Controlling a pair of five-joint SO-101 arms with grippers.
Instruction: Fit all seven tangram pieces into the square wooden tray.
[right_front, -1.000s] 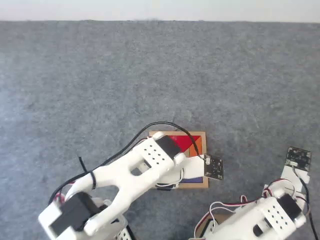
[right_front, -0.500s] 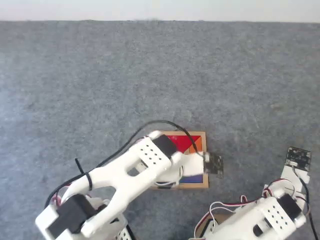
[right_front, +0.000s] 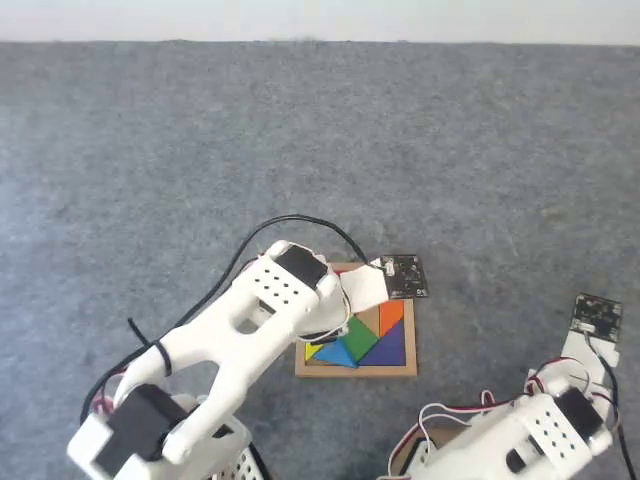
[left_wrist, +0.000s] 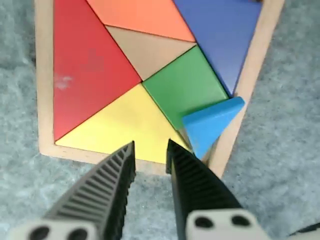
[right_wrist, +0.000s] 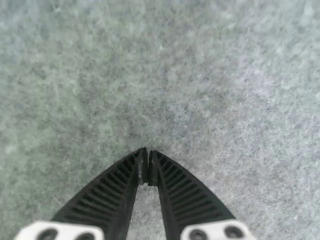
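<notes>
Tray (left_wrist: 252, 75) sits at about 6 o'clock from table centre in the high view.

Six pieces look flush:
- red triangle (left_wrist: 85, 75)
- yellow triangle (left_wrist: 125, 125)
- green square (left_wrist: 185, 85)
- tan triangle (left_wrist: 150, 50)
- orange piece (left_wrist: 145, 15)
- dark blue triangle (left_wrist: 225, 35)

The seventh, the light blue triangle (left_wrist: 210, 122), is in the tray but looks cocked. One corner rides up over the rim, near the tray's 7 o'clock edge in the high view.

Left gripper (left_wrist: 150, 146) hangs just outside the rim by the yellow triangle, fingers slightly apart, gripping nothing. Right gripper (right_wrist: 148, 152) is pinched together and empty over bare carpet, out at 4 o'clock, well apart from the tray.

My read: nearly done. What's left is to press or nudge the light blue triangle flat into its gap.
</notes>
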